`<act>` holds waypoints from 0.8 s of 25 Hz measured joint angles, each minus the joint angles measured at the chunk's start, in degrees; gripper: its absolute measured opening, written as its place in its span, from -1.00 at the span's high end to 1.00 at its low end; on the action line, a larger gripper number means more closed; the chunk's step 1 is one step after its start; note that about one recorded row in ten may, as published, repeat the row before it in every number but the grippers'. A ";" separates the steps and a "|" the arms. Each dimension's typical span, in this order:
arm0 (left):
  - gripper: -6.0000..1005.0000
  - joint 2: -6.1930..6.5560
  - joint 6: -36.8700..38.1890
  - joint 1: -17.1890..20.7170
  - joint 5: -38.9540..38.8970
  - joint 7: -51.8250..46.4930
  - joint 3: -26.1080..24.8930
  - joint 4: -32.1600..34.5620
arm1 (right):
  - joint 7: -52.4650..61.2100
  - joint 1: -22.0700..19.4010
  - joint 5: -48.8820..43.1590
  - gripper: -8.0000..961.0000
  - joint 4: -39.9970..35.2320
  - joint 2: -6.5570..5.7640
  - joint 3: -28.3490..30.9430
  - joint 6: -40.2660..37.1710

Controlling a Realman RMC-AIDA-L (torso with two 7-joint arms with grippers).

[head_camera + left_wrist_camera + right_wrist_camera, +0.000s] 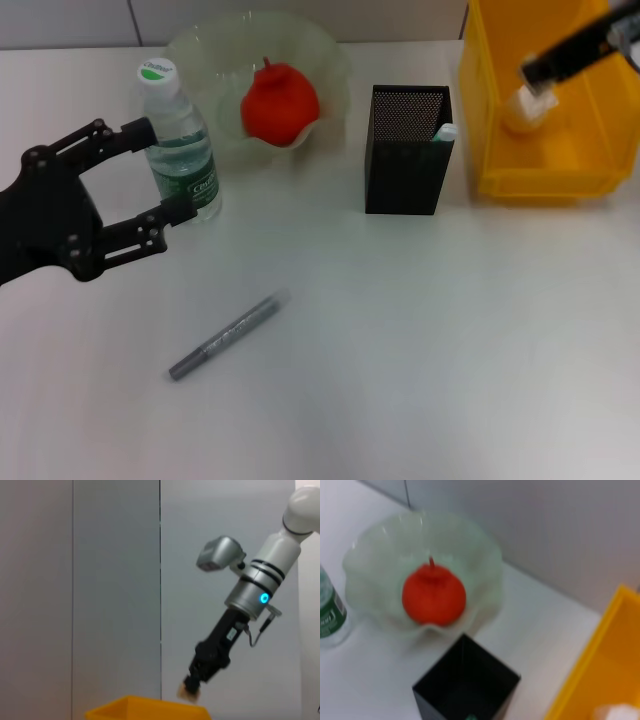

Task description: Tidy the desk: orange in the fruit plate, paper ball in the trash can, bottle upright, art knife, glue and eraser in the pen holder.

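Observation:
The clear bottle [180, 140] stands upright at the left, and my open left gripper [168, 170] has a finger on each side of its lower half. The orange [279, 101] lies in the glass fruit plate [215, 50]. A grey art knife [228, 336] lies on the table in front. The black mesh pen holder [407, 160] shows a white and green tip [445, 131] inside. My right gripper [535, 82] hangs over the yellow trash can [545, 150], shut on the paper ball [525, 106]. The paper ball [189, 693] also shows in the left wrist view, at the gripper's tip. I see no eraser.
The trash can's rim [145, 706] sits just below the right gripper [194, 682] in the left wrist view. The right wrist view looks down on the orange [433, 595], the fruit plate [370, 555], the pen holder [465, 680] and the trash can's wall [590, 675].

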 joint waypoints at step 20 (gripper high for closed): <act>-0.61 0.34 3.70 0.64 24.56 -12.63 -9.55 15.99 | -4.76 3.68 5.89 0.63 19.72 0.19 -11.21 20.96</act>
